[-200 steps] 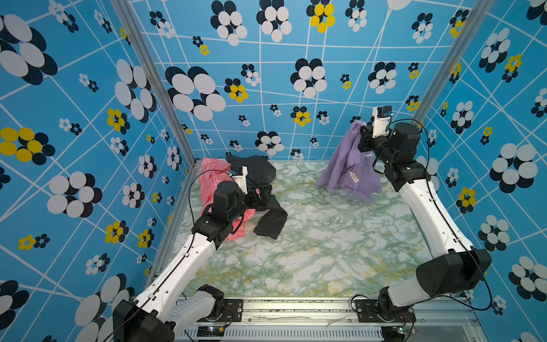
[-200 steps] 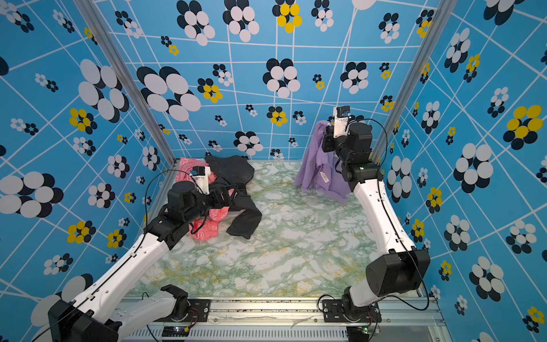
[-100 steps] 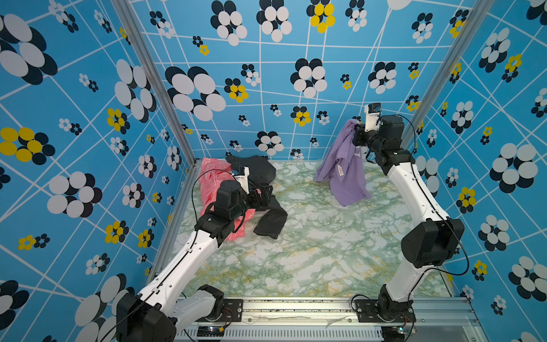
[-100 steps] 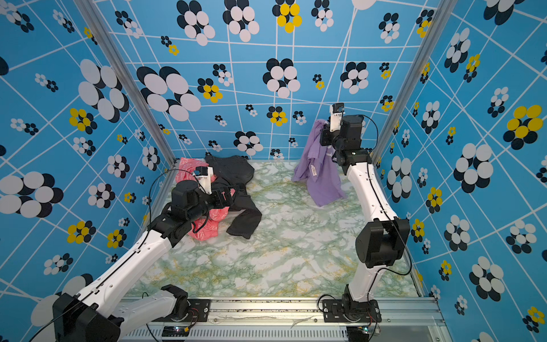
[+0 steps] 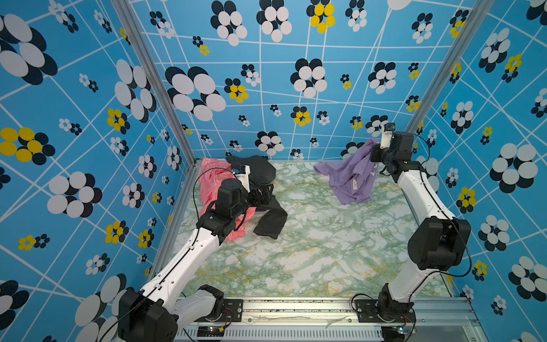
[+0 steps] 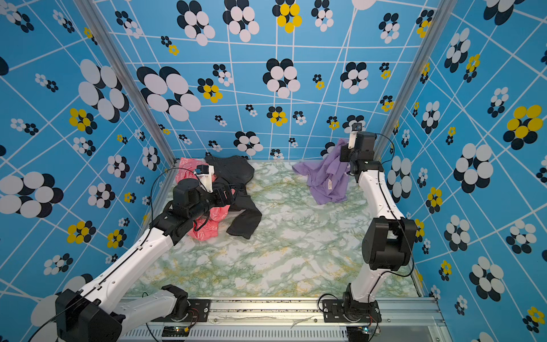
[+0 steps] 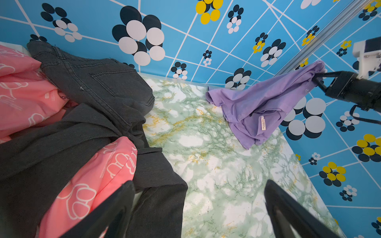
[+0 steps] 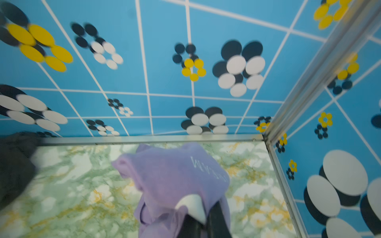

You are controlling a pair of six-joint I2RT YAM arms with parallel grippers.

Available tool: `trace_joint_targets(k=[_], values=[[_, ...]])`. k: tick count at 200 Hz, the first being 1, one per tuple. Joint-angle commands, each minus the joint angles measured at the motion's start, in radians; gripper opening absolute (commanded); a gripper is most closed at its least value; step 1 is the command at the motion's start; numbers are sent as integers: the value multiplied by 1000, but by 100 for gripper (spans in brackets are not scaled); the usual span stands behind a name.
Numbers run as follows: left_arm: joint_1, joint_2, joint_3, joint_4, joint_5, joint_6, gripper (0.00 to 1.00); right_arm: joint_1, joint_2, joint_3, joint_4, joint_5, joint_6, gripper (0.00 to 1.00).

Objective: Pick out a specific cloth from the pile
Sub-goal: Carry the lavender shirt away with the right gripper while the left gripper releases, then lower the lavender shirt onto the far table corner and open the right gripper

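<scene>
The cloth [image 5: 352, 174] [image 6: 325, 177] is lilac with a small white tag. It hangs in the far right corner, apart from the pile [image 5: 236, 189] [image 6: 228, 192]. My right gripper [image 5: 373, 149] [image 6: 343, 151] is shut on its upper edge. In the right wrist view the cloth [image 8: 175, 171] shows white lettering and drapes over the gripper [image 8: 203, 208]. Its lower hem reaches down to about the tabletop. My left gripper [image 5: 265, 192] [image 6: 233, 191] [image 7: 199, 185] hovers open above the pile's black garment [image 7: 92, 99], holding nothing. The left wrist view also shows the cloth [image 7: 263, 103].
A salmon-pink cloth [image 5: 211, 177] [image 7: 24, 94] with white print lies under the black garments at the far left. The table [image 5: 310, 251] is green marble, and patterned blue walls close it in on three sides. A metal corner post [image 8: 321, 68] stands right beside the right gripper.
The right gripper has carried the lilac cloth a little rightward and lower, toward the corner, and one end of the cloth has swung out to the left. The left arm has barely moved.
</scene>
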Motion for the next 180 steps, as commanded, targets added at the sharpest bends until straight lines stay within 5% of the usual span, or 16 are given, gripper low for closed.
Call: trace_joint_targets(k=[1, 15, 36, 57, 109, 180], values=[[9, 11, 29, 14, 7, 3, 99, -31, -38, -99, -83, 137, 11, 5], [9, 16, 32, 16, 11, 3, 99, -51, -29, -134, -155, 206, 61, 23], [9, 22, 35, 19, 12, 3, 99, -90, -16, -138, -289, 270, 175, 72], [10, 22, 34, 20, 11, 3, 99, -115, -35, -149, -318, 270, 234, 90], [10, 18, 22, 27, 5, -1, 99, -103, -33, -69, -277, 151, 245, 99], [12, 8, 18, 23, -3, -6, 99, 0, 231, 207, -443, 47, 142, 99]])
